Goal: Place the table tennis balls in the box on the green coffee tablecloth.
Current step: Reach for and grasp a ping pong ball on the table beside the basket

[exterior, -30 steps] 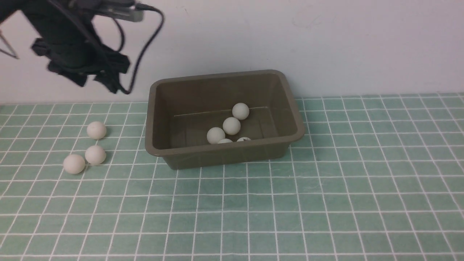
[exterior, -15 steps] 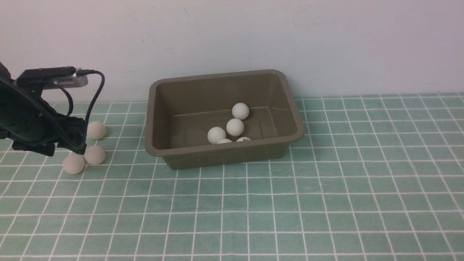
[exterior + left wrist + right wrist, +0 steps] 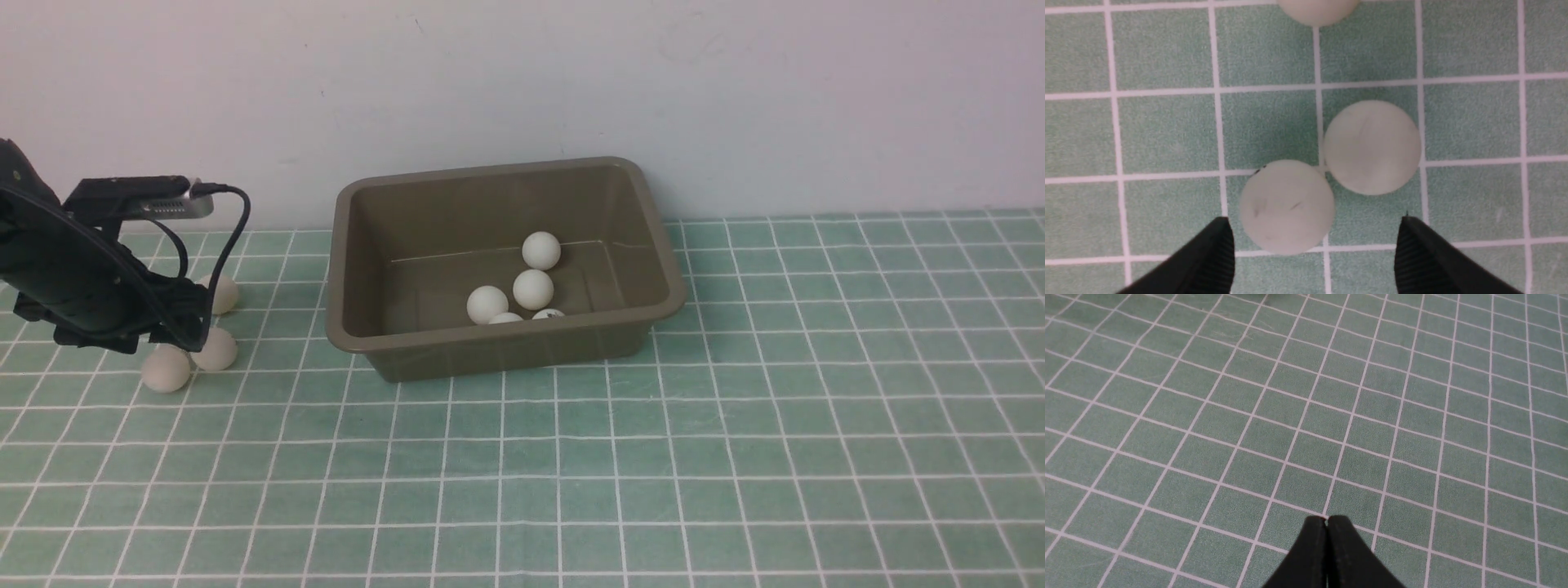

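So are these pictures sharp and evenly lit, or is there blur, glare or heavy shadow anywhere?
Front view: soft, even light, no glare, little shadow by the box. Left wrist view: the ball nearest the open left tool looks slightly soft and throws a dim shadow on the tablecloth. Right wrist view: the tablecloth's grid is crisp, the shut right tool featureless black.

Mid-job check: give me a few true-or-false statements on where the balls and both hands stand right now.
1. Three table tennis balls lie on the tablecloth outside the box. True.
2. The left hand is shut on a ball. False: it is open, with two touching balls below it.
3. The right hand is shut and holds nothing. True.
4. The box is empty. False: five balls lie inside it.
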You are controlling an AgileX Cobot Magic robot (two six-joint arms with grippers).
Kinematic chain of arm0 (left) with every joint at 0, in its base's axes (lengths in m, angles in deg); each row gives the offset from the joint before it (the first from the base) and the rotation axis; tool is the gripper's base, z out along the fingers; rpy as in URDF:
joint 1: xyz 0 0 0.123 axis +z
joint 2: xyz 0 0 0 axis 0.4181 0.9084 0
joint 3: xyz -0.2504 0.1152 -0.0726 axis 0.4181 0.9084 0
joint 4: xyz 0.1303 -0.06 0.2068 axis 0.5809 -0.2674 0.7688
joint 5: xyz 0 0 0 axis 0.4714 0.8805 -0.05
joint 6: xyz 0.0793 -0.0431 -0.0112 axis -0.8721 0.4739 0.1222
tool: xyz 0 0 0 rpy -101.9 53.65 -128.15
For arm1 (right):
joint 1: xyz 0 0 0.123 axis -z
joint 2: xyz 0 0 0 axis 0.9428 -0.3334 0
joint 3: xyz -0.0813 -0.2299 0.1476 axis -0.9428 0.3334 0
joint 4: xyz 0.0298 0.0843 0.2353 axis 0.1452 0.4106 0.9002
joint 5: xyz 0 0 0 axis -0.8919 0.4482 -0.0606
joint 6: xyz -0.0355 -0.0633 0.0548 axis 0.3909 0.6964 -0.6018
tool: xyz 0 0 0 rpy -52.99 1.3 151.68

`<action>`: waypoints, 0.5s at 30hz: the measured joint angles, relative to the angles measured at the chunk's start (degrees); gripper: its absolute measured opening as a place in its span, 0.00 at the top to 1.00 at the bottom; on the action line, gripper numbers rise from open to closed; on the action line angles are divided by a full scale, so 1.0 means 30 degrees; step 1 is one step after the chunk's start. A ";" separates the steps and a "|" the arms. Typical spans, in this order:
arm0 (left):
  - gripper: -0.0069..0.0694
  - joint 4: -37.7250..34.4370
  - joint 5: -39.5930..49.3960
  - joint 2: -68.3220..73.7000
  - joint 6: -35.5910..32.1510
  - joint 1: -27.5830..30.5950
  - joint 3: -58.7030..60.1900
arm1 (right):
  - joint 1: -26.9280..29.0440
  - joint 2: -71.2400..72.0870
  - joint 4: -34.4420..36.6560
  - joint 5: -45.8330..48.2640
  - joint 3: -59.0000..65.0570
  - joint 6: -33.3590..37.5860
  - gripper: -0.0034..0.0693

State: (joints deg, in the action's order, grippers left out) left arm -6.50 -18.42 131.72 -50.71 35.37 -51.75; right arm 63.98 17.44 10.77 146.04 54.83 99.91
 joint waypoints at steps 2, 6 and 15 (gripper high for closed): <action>0.29 0.0187 0.0041 0.0000 0.0000 0.0000 0.0000 | 0.0000 0.0000 0.0000 0.0000 0.0000 0.0000 0.97; 0.29 0.0637 0.0084 0.0000 0.0040 0.0042 0.0000 | 0.0000 0.0000 0.0000 0.0000 0.0000 0.0000 0.97; 0.29 0.0323 0.0030 0.0396 0.0056 0.0849 0.0000 | 0.0000 0.0000 0.0000 0.0000 0.0000 -0.0016 0.97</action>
State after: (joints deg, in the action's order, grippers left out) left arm -5.53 -18.33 132.91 -50.54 37.92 -51.75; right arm 63.98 17.44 10.77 146.04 54.83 99.86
